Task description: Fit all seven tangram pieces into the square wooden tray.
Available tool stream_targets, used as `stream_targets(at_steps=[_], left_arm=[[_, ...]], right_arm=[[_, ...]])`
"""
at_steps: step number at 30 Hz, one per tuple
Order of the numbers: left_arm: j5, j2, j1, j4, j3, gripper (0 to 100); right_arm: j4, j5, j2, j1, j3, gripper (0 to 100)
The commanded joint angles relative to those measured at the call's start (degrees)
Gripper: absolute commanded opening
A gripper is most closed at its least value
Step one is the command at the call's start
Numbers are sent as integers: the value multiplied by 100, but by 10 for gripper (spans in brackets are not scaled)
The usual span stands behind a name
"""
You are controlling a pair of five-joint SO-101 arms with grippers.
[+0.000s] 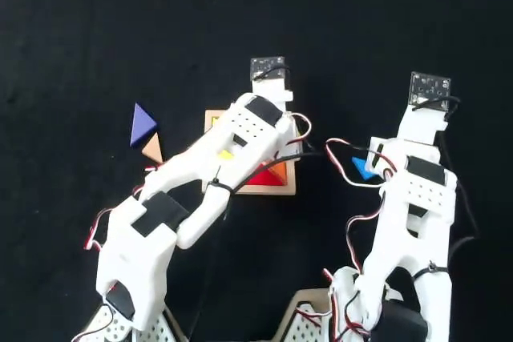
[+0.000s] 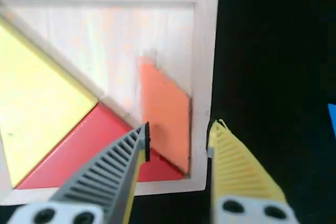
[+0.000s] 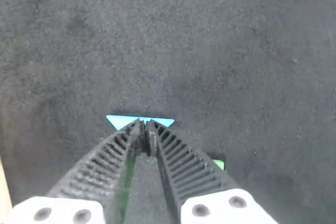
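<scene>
The square wooden tray [image 2: 206, 51] holds a large yellow triangle [image 2: 37, 98], a red triangle [image 2: 89, 150] and an orange parallelogram [image 2: 165, 114] against one wall. My left gripper [image 2: 178, 135] hangs open just above the orange piece, with one finger over the tray floor and the other over the rim. In the high view the left arm covers most of the tray [image 1: 290, 188]. My right gripper [image 3: 144, 128] is shut, its tips at the edge of a light blue triangle [image 3: 122, 121] [image 1: 363, 168] on the black table. A green piece [image 3: 218, 164] peeks out under its fingers.
A purple-blue triangle [image 1: 142, 123] and a small peach triangle [image 1: 152, 149] lie on the black table left of the tray. The table's far end is bare cloth. The two arm bases stand at the near edge.
</scene>
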Motion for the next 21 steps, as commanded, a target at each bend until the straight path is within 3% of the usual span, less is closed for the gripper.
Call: stream_targets(at_steps=[1,7,15,21], left_arm=[[-35,-79,48,-26,-31,199],[-44,-88,-22,-114,-75,199],[-70,141,-374,-1266,57,199],[-70,343,-418,-1407,66,199]], right_arm=[[-97,-9,-180,-132,-242,11],[-97,-9,-180,-132,-233,11],[-97,-9,-180,-132,-233,11],[-97,-9,-180,-141,-233,11]])
